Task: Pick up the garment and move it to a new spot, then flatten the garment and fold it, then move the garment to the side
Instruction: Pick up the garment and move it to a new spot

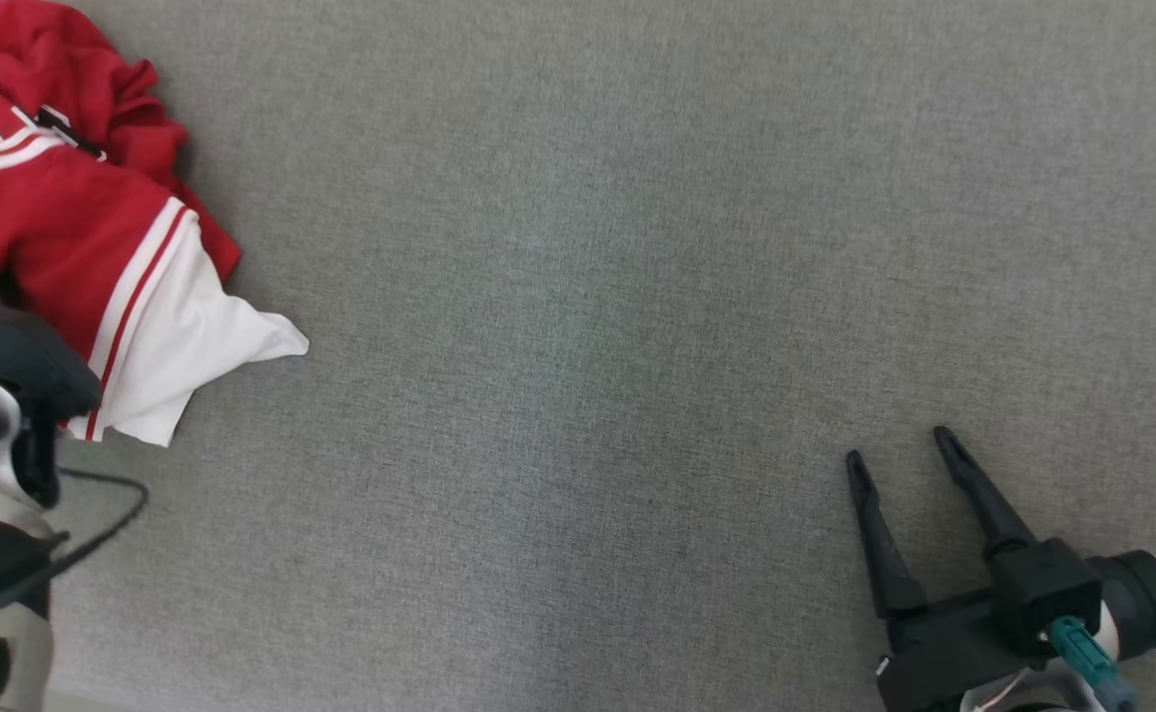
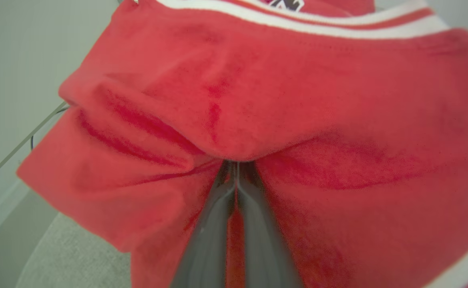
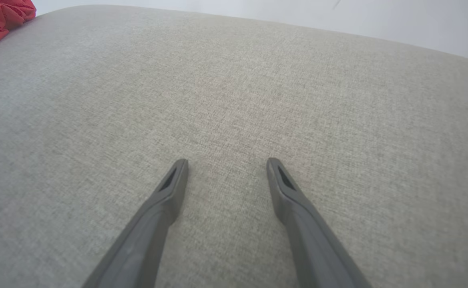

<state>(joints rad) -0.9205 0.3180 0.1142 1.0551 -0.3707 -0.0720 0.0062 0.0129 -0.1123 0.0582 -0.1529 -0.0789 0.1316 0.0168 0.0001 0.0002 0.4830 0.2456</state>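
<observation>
The garment, a red top with white stripes and a white panel, was seen crumpled at the far left of the grey woven surface. In the left wrist view the left jaws were found pressed together on a fold of the red cloth, with a thin strip of fabric pinched between the left fingers. How many layers were caught could not be told. The right jaws were held wide apart with nothing between them. The right fingers lay low over bare surface, well apart from the garment.

The garment was judged to be light, soft and limp, with no stiffness to keep its shape. If lifted by a single pinch, it would be expected to hang in a bunch and trail across the surface. The knit looked smooth, so a shallow pinch might be slipped out of. A firmer hold was judged to be offered by the striped band, where the cloth seemed thicker. For flattening, a second hold at the white panel's free corner would be suited to the right jaws.
</observation>
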